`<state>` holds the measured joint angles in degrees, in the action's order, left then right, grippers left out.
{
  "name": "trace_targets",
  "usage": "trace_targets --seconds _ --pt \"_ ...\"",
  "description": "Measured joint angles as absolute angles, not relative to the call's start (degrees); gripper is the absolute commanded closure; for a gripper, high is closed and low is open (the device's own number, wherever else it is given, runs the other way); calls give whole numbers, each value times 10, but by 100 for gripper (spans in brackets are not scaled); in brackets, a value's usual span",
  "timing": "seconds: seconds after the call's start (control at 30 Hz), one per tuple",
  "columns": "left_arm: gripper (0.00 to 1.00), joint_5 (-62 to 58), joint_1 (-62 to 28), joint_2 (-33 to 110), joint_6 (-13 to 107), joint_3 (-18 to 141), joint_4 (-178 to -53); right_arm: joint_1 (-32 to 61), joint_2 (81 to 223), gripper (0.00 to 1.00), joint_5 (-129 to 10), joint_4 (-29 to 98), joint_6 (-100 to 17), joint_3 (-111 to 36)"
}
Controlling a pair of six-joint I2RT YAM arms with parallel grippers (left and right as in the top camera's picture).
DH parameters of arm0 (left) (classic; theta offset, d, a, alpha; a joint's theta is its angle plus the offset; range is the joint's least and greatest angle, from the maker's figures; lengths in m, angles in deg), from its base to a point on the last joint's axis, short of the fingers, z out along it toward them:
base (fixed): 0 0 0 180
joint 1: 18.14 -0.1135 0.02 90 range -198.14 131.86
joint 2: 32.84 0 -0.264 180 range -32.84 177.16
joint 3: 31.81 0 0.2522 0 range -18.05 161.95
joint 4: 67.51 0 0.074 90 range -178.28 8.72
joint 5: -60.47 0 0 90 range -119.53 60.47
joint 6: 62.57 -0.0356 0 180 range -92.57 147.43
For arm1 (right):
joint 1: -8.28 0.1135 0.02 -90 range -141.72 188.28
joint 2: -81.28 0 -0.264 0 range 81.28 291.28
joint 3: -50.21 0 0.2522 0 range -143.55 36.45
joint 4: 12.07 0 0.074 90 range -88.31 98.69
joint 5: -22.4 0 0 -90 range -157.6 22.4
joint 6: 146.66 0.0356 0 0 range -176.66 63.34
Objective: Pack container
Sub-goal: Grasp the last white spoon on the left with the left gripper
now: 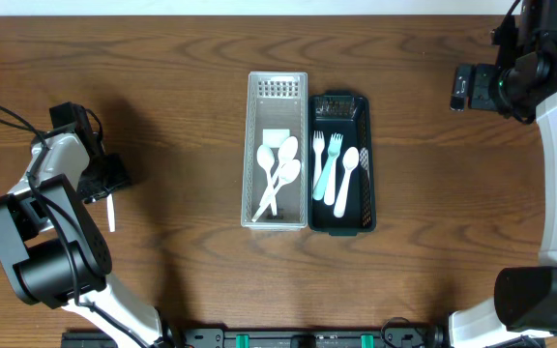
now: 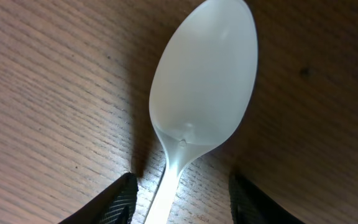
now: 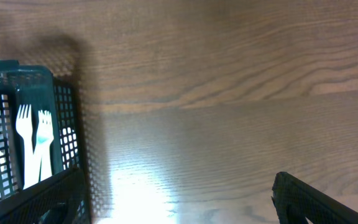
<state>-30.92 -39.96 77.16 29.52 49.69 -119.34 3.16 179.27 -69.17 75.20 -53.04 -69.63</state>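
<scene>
The left hand (image 2: 182, 186), fingers spread, straddles the handle of the white spoon (image 2: 204, 81), ready to pinch it for packing.

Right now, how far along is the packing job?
Packed: white spoons lie in the white basket; forks and another spoon lie in the dark green basket. In hand: the left gripper straddles the handle of a loose spoon lying on the table, jaws not yet closed on it. Left: grip it, carry it to a basket. The right gripper hangs open, empty.
</scene>
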Motion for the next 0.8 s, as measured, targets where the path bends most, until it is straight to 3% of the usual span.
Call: trace_targets --seconds 0.57,0.8 --pt "52 -300 -400 753 291 460 -1130 32 1793 1 -692 772 -530 -696" --pt "62 -286 -402 750 291 453 -1120 32 1793 1 -692 773 -530 -697"
